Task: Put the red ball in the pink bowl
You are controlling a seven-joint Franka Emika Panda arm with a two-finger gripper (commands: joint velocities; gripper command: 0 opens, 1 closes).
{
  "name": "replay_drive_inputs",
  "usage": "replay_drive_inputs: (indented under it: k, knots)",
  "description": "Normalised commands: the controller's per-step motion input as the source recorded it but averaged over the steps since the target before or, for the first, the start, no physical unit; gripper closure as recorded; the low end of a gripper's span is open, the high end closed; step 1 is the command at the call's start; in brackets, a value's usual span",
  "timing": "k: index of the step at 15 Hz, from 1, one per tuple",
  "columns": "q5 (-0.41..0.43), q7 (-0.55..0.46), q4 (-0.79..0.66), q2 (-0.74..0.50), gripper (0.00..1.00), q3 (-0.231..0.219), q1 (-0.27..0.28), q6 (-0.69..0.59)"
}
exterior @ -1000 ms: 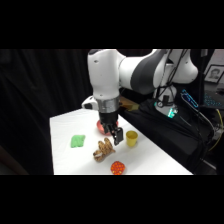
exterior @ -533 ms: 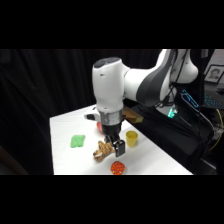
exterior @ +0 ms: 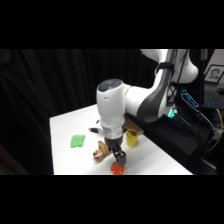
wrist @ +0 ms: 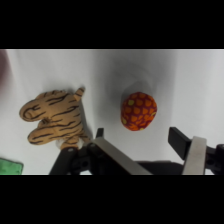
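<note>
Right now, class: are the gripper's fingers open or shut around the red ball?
Open. In the wrist view the fingers stand apart either side of the red ball, which lies untouched on the white table.

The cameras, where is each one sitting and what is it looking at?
Side view: stands beside the table, looking across and down; shows the white arm reaching over with its claw low.
Wrist view: rides on the arm, looking down past the open claw at the table.
Both show the red ball and the striped toy.

Gripper (exterior: pixel 118 159) hangs just above the red ball (exterior: pixel 117 170), by the table's (exterior: pixel 65 130) front edge
</note>
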Motion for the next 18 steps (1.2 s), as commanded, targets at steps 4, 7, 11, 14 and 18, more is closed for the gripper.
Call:
replay_drive_inputs:
  k: [4,7,11,14,18]
  knots:
    - [-0.094,0.17,0.07,0.12,0.0,-0.095,0.157,0.18]
    - [-0.09,0.14,0.11,0.13,0.0,-0.099,0.124,0.15]
    - [-0.072,0.08,0.13,0.15,0.0,-0.07,0.099,0.15]
    - [-0.046,0.05,0.14,0.12,0.0,-0.057,0.087,0.12]
    - [-0.067,0.06,0.14,0.11,0.0,-0.091,0.098,0.11]
